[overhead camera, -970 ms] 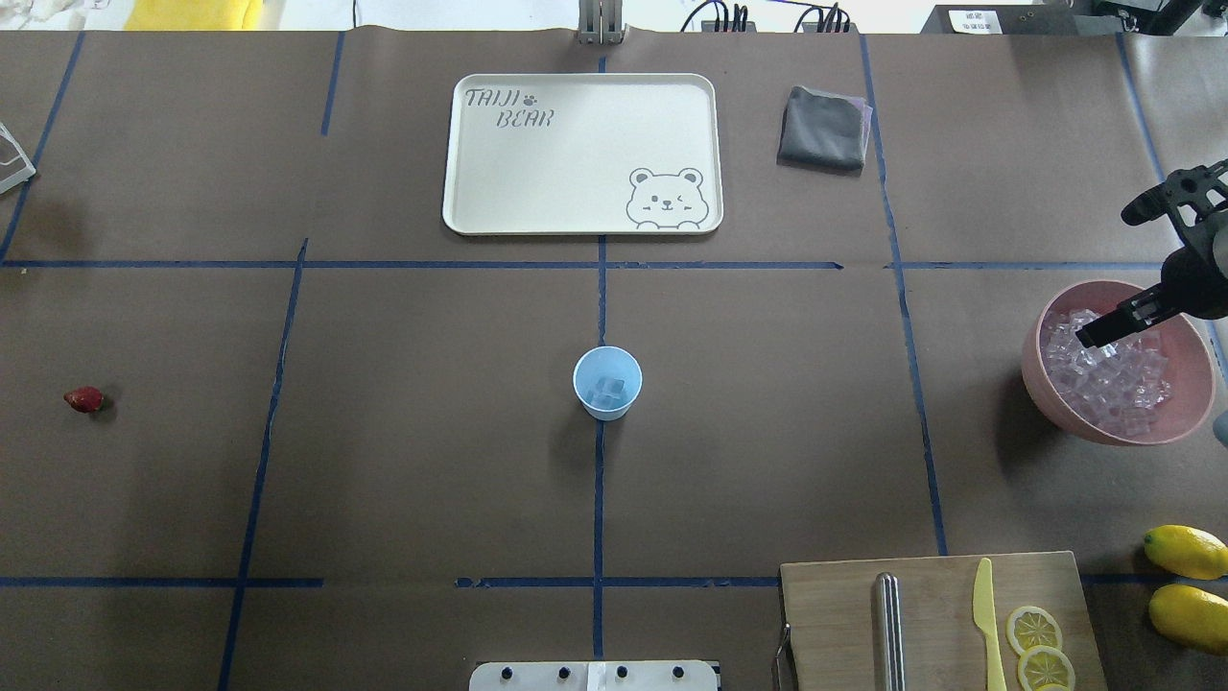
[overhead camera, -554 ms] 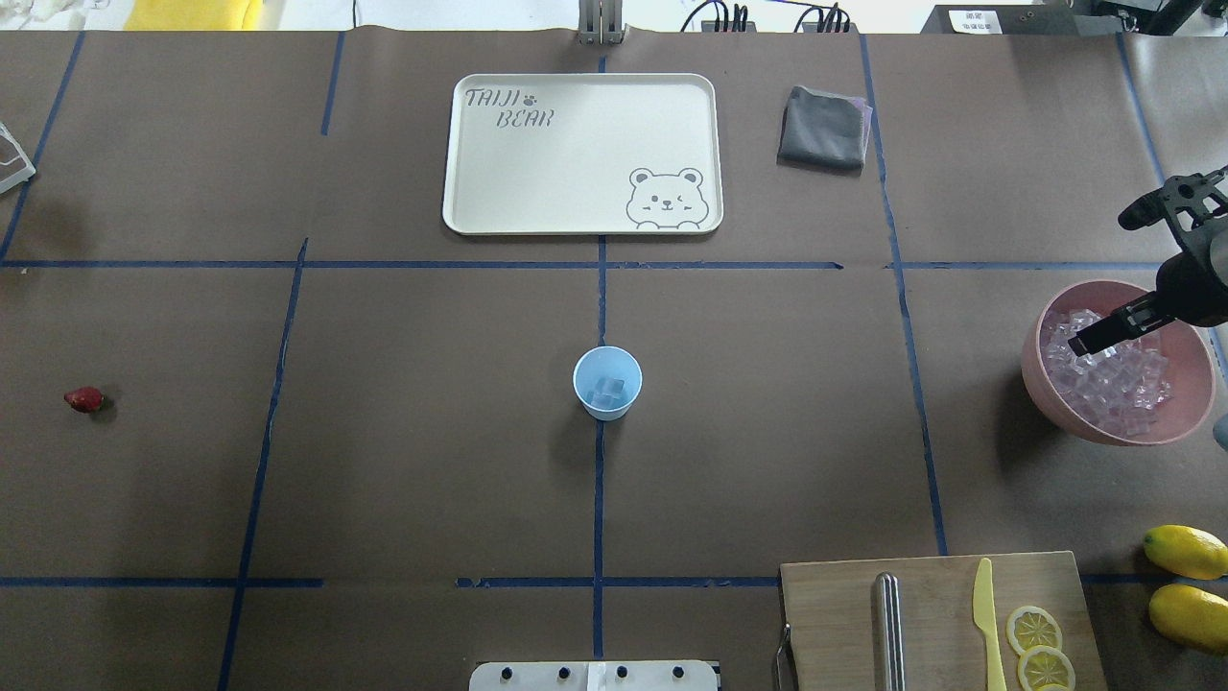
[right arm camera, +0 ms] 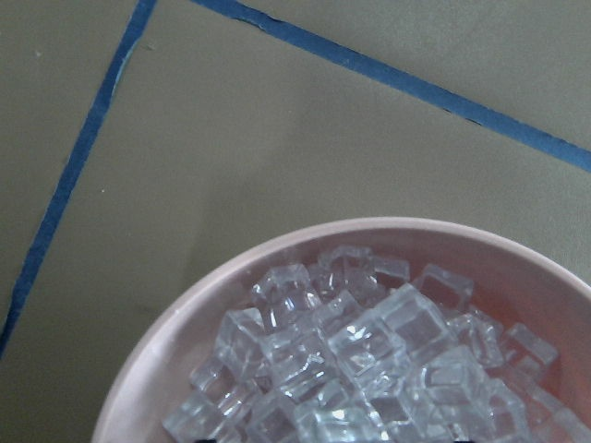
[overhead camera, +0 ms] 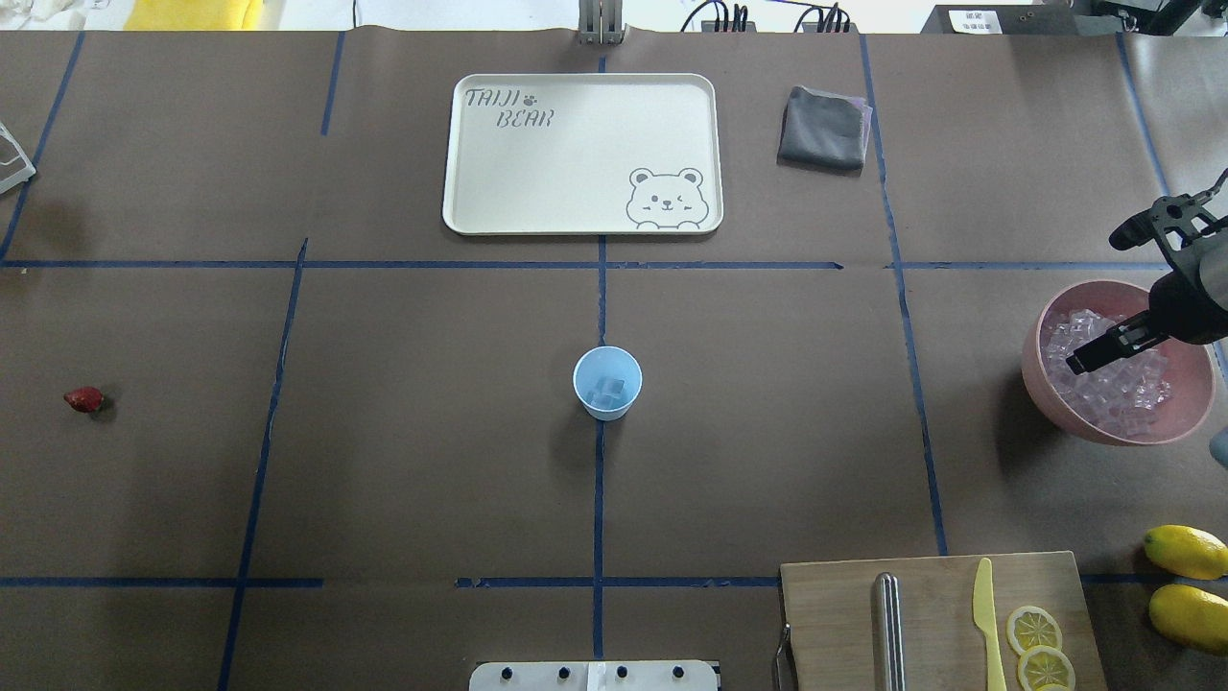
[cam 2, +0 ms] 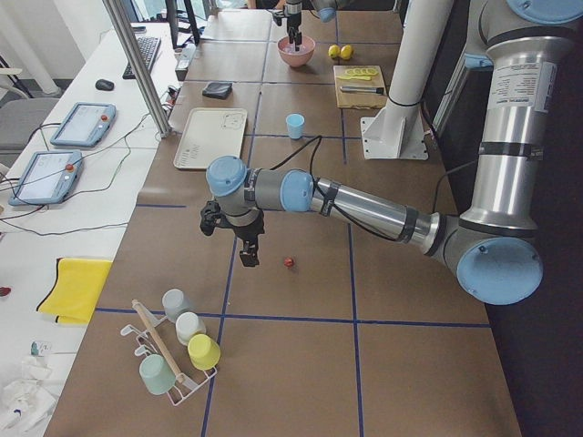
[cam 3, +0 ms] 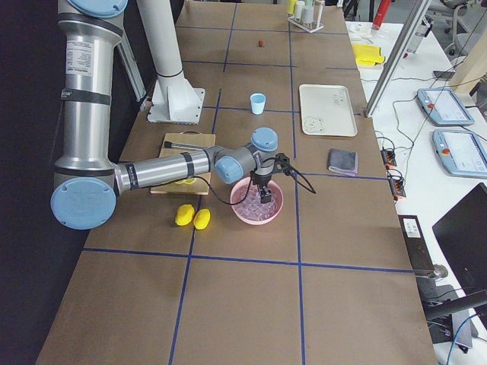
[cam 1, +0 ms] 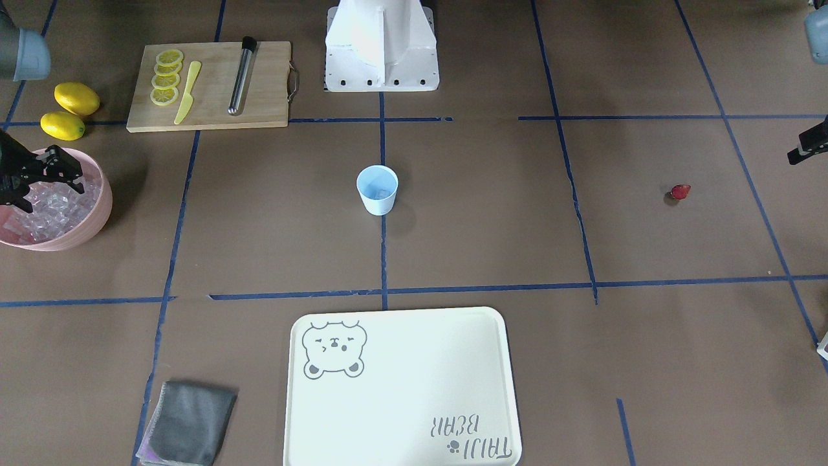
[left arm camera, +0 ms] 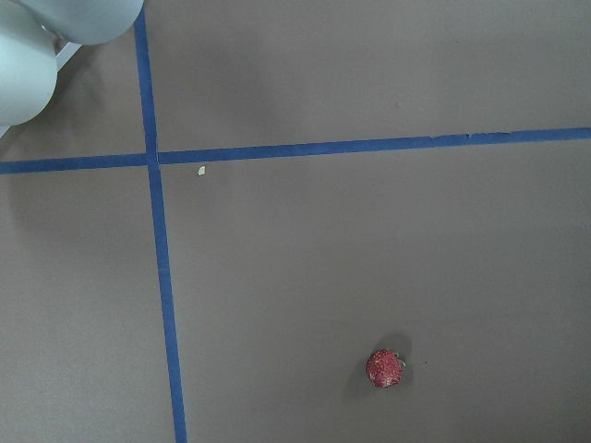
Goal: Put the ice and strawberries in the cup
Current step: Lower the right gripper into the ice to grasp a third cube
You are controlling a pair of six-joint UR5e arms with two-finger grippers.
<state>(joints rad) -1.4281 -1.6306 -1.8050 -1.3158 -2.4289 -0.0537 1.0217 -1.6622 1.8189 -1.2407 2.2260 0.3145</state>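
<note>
A flat counter point(overhead camera: 432, 432) covered in matte brown paper and crossed by blue tape lines carries everything. At its far side lies a smooth cream rectangular plastic tray point(overhead camera: 576, 154) with rounded corners and a printed bear; at the near right is a pale wooden cutting board point(overhead camera: 835, 614). A round pink plastic bowl point(overhead camera: 1041, 384) point(overhead camera: 1096, 299) sits at the right edge, and the right claw hangs over it spread wide, one black finger above the far rim and the other over the contents. Against a second ago, this claw sits a little nearer the robot, with its lower finger further across the bowl. Nothing else has shifted. A soft folded grey cloth point(overhead camera: 823, 127) lies right of the tray, and two glossy yellow oval lemons point(overhead camera: 1187, 551) lie beside the board. The small light-blue tapered plastic cup point(overhead camera: 606, 411) stands upright on the centre tape line, mouth up, narrowing to its base. The small red dimpled strawberry point(overhead camera: 83, 399) lies on its side far to the left, well apart from the cup, its long axis roughly along the counter. The left claw point(cam 2: 230, 241) hovers near it; I cannot tell its spread. Clear glassy ice cubes point(overhead camera: 1113, 393) are heaped in the bowl, and a few rest in the cup.
</note>
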